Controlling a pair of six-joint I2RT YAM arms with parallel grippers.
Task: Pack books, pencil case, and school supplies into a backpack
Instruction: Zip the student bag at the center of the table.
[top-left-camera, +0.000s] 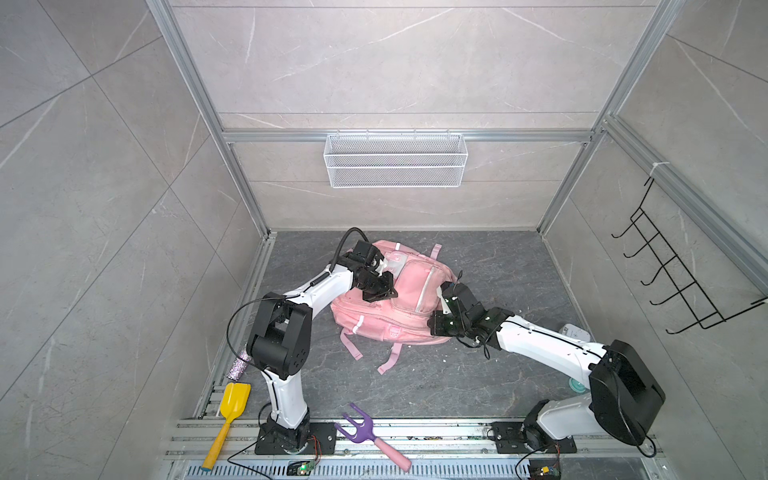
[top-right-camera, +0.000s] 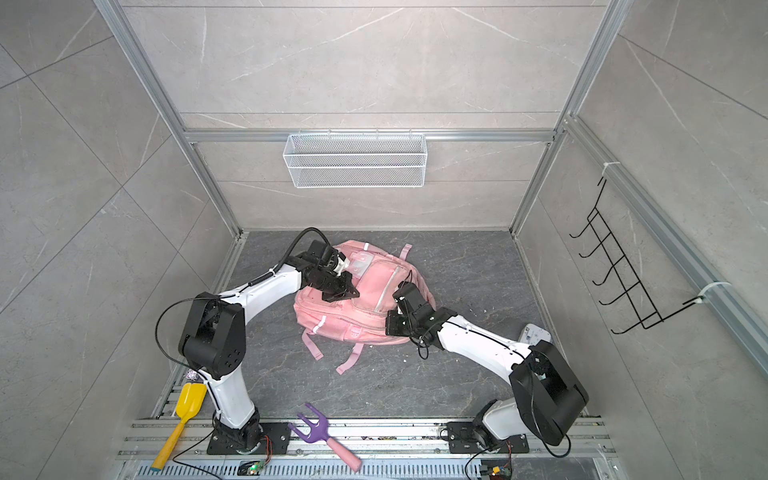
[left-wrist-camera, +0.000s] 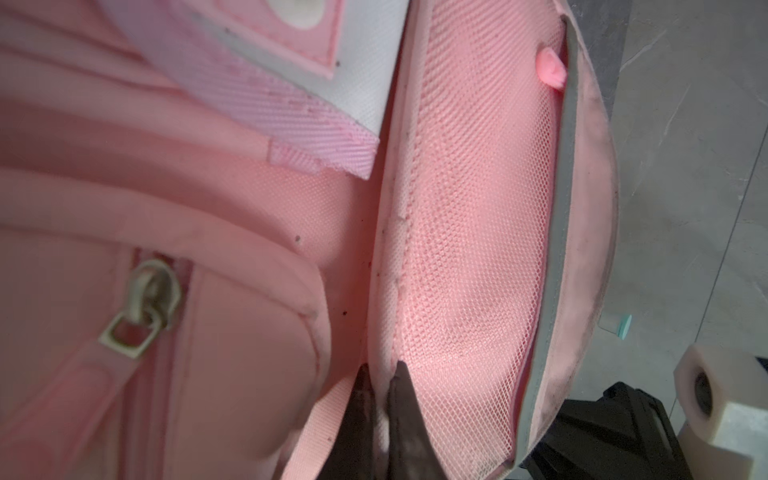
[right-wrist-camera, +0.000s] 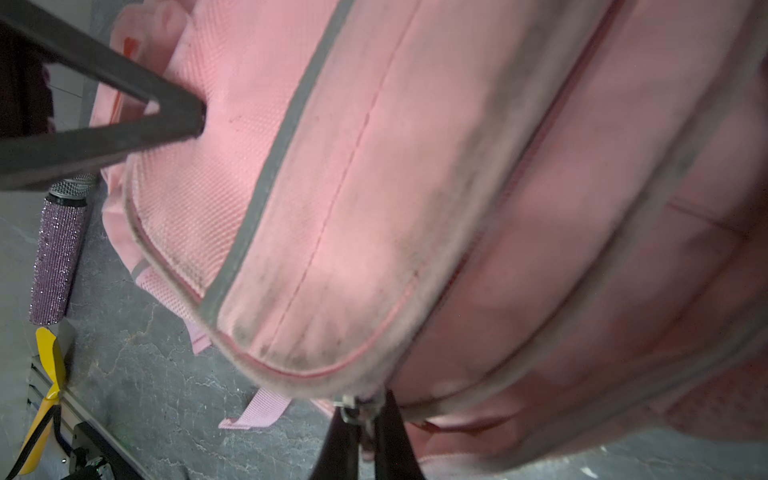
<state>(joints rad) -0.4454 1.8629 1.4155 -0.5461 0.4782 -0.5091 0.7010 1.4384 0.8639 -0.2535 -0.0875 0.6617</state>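
Open floor (top-left-camera: 503, 262) right of backpack (top-left-camera: 399, 316)

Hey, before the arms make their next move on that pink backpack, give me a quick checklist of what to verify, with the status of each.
1. Left gripper shut on the backpack seam beside the mesh pocket: ok.
2. Right gripper shut on the zipper pull: ok.
3. Books, pencil case and supplies inside: cannot tell; none is in view.
4. Zipper closed along its whole run: cannot tell.
5. Shoulder straps lying clear of both grippers: ok.
6. Purple fork and yellow shovel apart from the bag: ok.
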